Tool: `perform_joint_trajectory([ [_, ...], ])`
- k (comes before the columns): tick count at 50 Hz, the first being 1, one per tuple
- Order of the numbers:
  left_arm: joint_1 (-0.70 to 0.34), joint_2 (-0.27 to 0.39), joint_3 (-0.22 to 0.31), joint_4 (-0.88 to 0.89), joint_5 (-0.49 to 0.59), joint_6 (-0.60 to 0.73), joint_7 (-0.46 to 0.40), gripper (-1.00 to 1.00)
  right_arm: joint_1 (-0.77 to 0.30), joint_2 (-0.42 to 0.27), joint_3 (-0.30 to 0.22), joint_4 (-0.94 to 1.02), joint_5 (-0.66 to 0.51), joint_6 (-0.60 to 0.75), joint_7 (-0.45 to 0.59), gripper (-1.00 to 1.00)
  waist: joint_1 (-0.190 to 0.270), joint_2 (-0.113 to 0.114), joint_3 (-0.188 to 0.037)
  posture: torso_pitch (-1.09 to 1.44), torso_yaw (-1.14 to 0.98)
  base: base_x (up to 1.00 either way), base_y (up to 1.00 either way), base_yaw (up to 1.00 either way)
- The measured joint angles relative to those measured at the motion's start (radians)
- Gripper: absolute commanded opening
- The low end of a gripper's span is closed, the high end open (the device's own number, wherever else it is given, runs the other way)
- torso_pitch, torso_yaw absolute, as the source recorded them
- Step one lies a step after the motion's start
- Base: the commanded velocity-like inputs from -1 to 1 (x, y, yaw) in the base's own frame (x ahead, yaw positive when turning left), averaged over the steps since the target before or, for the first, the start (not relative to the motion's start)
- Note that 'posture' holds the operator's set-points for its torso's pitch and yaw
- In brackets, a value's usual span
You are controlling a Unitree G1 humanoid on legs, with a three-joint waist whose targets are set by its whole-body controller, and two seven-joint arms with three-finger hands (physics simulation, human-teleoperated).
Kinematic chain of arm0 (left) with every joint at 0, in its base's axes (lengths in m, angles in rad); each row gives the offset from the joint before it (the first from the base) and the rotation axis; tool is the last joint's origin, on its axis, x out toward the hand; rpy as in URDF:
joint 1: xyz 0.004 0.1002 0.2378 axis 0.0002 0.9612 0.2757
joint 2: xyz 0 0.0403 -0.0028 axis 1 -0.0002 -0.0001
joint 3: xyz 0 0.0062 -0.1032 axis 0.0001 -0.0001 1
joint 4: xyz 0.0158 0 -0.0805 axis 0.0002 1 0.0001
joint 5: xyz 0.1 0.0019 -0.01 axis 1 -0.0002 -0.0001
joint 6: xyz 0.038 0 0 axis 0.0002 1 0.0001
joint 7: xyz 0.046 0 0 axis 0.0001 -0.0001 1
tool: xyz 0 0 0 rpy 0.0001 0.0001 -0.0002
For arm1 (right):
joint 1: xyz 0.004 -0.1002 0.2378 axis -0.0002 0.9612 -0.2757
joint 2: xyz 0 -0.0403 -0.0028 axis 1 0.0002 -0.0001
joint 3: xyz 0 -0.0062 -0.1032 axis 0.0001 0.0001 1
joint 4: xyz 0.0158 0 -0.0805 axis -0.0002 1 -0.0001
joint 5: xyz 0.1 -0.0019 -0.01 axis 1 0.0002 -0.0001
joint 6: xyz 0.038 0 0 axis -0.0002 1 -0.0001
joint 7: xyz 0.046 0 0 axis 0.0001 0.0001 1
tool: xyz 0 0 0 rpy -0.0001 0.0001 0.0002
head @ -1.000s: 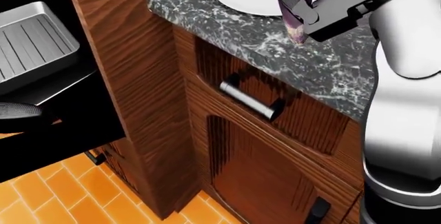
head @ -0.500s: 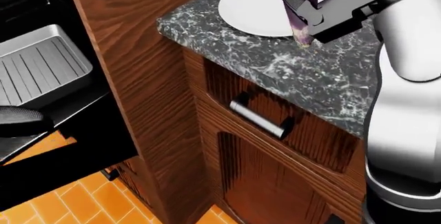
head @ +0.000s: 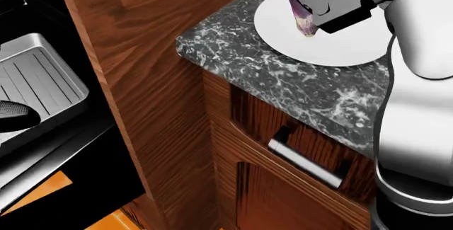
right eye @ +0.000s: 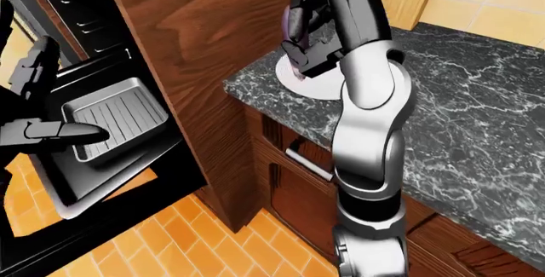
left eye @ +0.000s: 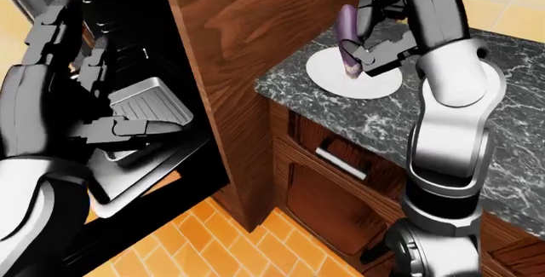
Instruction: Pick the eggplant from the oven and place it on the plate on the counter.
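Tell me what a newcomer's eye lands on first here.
The right hand stands out, holding a purple eggplant upright over the white plate on the counter, upper right in the left-eye view. At left, the open oven shows a ridged metal tray, with the left hand beside it.

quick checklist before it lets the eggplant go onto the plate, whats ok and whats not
1. Grip: right hand has its fingers closed round the purple eggplant: ok.
2. Position: eggplant hangs over the round white plate in the left-eye view, near its left part: ok.
3. Height: whether the eggplant's lower tip touches the plate: cannot tell.
4. Orientation: eggplant hangs nearly upright, tip down, so it may topple or roll when released: not ok.
5. Plate: it lies flat on the grey marbled counter, bare of other things where visible: ok.
6. Left hand: open, apart from the plate, over by the ribbed metal oven tray: ok.
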Motion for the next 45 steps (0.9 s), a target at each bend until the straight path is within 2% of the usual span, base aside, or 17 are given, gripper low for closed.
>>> perform_joint_trajectory([
  [2, 0.014, -0.014, -0.024, 0.012, -0.001, -0.005, -0.005, 1.00, 0.021, -0.005, -0.008, 0.012, -0.002, 0.002, -0.001, -0.97, -0.007, 0.009, 0.032, 0.10, 0.00, 0.00, 0.00, 0.00],
  [4, 0.020, -0.017, -0.040, 0.026, -0.006, 0.005, -0.012, 1.00, 0.029, -0.010, -0.020, 0.035, -0.005, 0.019, 0.004, -0.97, -0.016, -0.004, 0.060, 0.10, 0.00, 0.00, 0.00, 0.00],
  [6, 0.019, -0.014, -0.034, 0.030, -0.011, 0.016, -0.012, 1.00, 0.025, -0.013, -0.024, 0.047, -0.007, 0.032, 0.007, -0.97, -0.015, -0.001, 0.072, 0.10, 0.00, 0.00, 0.00, 0.00],
  [7, 0.018, -0.011, -0.028, 0.030, -0.011, 0.019, -0.011, 1.00, 0.023, -0.013, -0.023, 0.045, -0.006, 0.033, 0.007, -0.97, -0.013, 0.003, 0.073, 0.10, 0.00, -0.30, 0.00, 0.00],
  [10, 0.017, -0.005, -0.010, 0.021, -0.010, 0.007, -0.010, 1.00, 0.017, -0.013, -0.015, 0.030, -0.006, 0.027, 0.008, -0.98, 0.004, 0.022, 0.021, 0.10, 0.00, -0.52, 0.00, 0.00],
  [11, 0.016, -0.002, -0.003, 0.015, -0.013, 0.003, -0.010, 1.00, 0.011, -0.013, -0.013, 0.025, -0.006, 0.023, 0.008, -0.98, 0.009, 0.037, 0.015, 0.10, 0.00, -0.37, 0.00, 0.00],
  [13, 0.018, 0.002, 0.010, 0.001, -0.021, -0.004, -0.008, 1.00, 0.004, -0.014, -0.014, 0.013, -0.006, 0.010, 0.005, -0.98, 0.008, 0.090, 0.014, 0.10, 0.00, -0.03, 0.00, 0.00],
  [14, 0.020, 0.007, 0.015, -0.002, -0.023, -0.009, -0.008, 1.00, 0.005, -0.010, -0.015, 0.008, -0.007, 0.005, 0.002, -0.98, 0.000, 0.101, 0.016, 0.10, 0.00, 0.00, 0.00, 0.00],
  [15, 0.027, 0.008, 0.021, -0.002, -0.023, -0.016, -0.008, 1.00, 0.011, -0.006, -0.011, 0.006, -0.007, 0.001, 0.001, -0.98, -0.004, 0.083, 0.026, 0.10, 0.00, 0.00, 0.00, 0.00],
  [17, 0.038, 0.005, 0.023, 0.010, -0.019, -0.017, -0.006, 1.00, 0.014, -0.006, 0.001, 0.019, -0.003, 0.003, 0.010, -0.98, 0.004, 0.047, 0.028, 0.10, 0.00, 0.00, 0.00, 0.00],
  [21, 0.042, 0.006, 0.020, 0.022, -0.019, -0.006, -0.002, 1.00, 0.005, -0.013, 0.005, 0.020, 0.002, 0.014, 0.031, -0.97, 0.006, -0.001, 0.030, 0.10, 0.00, 0.00, 0.00, 0.00],
  [23, 0.044, 0.004, 0.022, 0.009, -0.029, 0.002, 0.001, 1.00, 0.006, -0.018, -0.003, 0.008, -0.001, 0.017, 0.036, -0.97, 0.001, 0.003, 0.034, 0.10, 0.00, 0.00, 0.00, 0.00],
  [27, 0.048, 0.005, 0.013, 0.000, -0.038, -0.002, -0.001, 1.00, 0.001, -0.038, -0.022, 0.017, -0.008, 0.028, 0.047, -0.97, -0.004, 0.021, 0.023, 0.10, 0.00, 0.00, 0.00, 0.00],
  [34, 0.062, 0.002, 0.026, -0.002, -0.040, -0.016, -0.003, 1.00, 0.011, -0.055, -0.023, 0.017, -0.031, 0.053, 0.079, -0.97, -0.006, 0.022, 0.012, 0.10, 0.00, 0.00, 0.00, 0.00],
  [39, 0.062, 0.010, 0.043, -0.011, -0.058, -0.007, 0.006, 1.00, 0.002, -0.079, -0.028, 0.054, -0.048, 0.075, 0.114, -0.98, -0.004, 0.024, 0.016, 0.10, 0.00, 0.00, 0.00, 0.00],
  [45, 0.071, 0.010, 0.034, -0.007, -0.058, -0.024, 0.004, 1.00, -0.016, -0.119, -0.039, 0.097, -0.088, 0.094, 0.163, -0.98, -0.005, 0.028, 0.019, 0.10, 0.00, 0.00, 0.00, 0.00],
])
